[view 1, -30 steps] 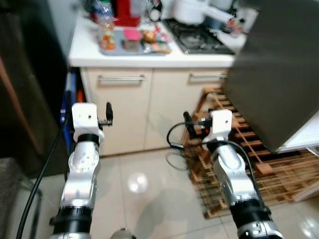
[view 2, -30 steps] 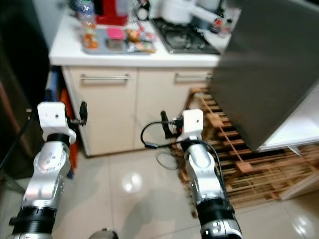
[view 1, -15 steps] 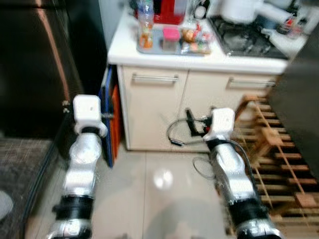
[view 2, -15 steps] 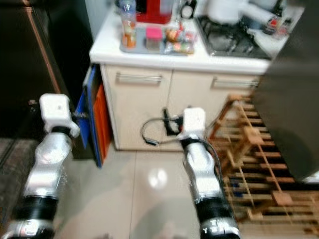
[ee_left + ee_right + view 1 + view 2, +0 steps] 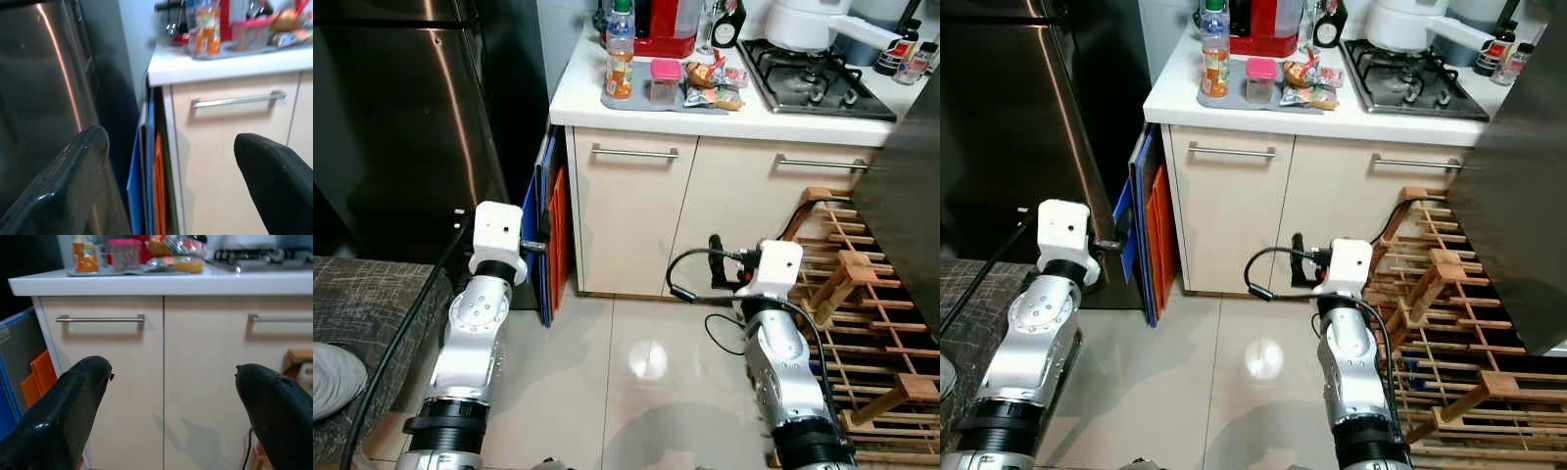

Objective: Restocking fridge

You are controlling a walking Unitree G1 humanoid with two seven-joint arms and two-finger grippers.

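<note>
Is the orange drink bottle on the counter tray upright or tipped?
Upright: the bottle stands cap-up on the grey tray.

Your head cams look down and forward from above at the white counter and cabinet doors. Both wrist cams sit low, facing those doors level; all views share the grey tray on the counter.
</note>
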